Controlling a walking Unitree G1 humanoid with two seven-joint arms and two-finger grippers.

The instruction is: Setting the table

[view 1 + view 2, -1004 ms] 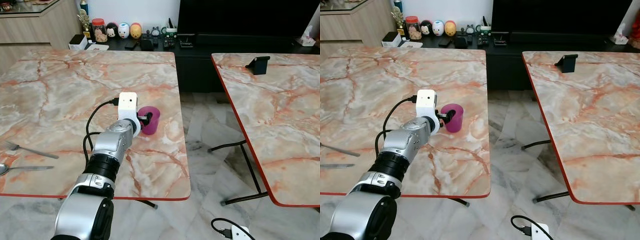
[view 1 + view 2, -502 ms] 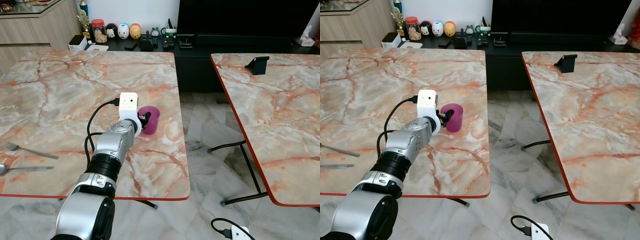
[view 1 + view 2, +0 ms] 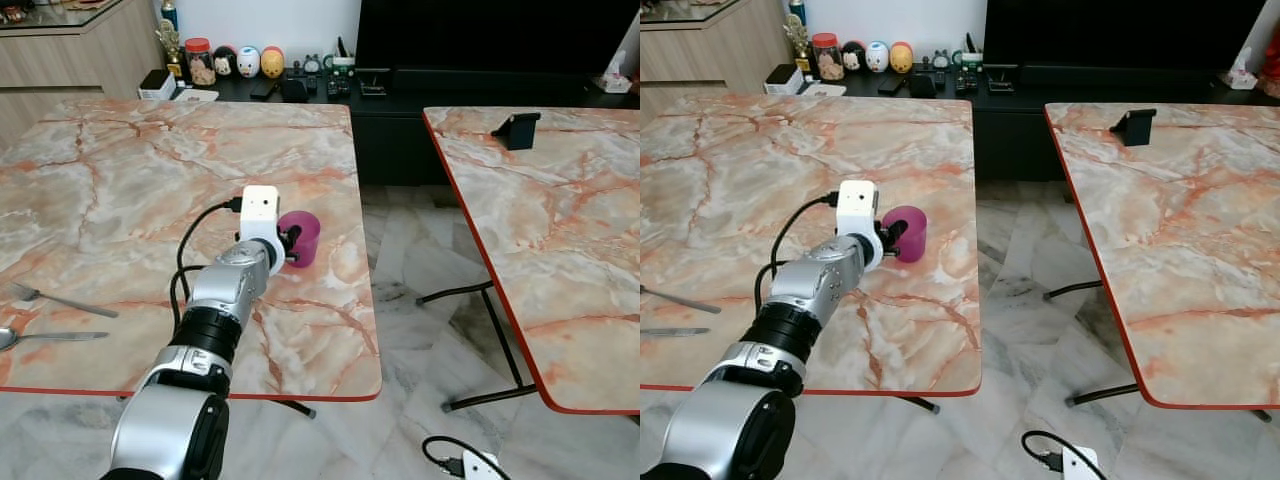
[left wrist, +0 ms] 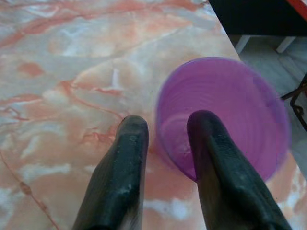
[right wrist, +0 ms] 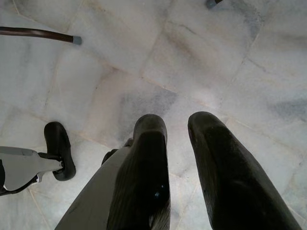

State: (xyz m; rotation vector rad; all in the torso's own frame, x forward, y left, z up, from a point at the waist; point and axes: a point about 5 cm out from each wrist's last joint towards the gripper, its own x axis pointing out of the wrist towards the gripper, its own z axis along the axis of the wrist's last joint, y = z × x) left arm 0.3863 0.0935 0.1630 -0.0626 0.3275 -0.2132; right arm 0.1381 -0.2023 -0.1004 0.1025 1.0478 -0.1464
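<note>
A purple cup (image 3: 304, 233) stands near the right edge of the marble table (image 3: 150, 170). My left gripper (image 3: 291, 239) reaches it from the near side. In the left wrist view the cup (image 4: 240, 110) looks blurred. The left gripper (image 4: 168, 125) straddles its near wall, one finger inside and one outside, not yet shut on the wall. A fork (image 3: 60, 298) and a spoon (image 3: 50, 337) lie at the table's near left edge. My right gripper (image 5: 175, 124) hangs idle over the floor with a narrow gap between its fingers.
A second marble table (image 3: 560, 230) stands to the right across a tiled aisle, with a black stand (image 3: 516, 130) on it. A cable and white plug (image 3: 465, 462) lie on the floor. A dark console (image 3: 300, 85) with jars and toys runs along the back wall.
My left arm has edged slightly forward and right at the cup. The cup has stayed at almost the same spot on the table.
</note>
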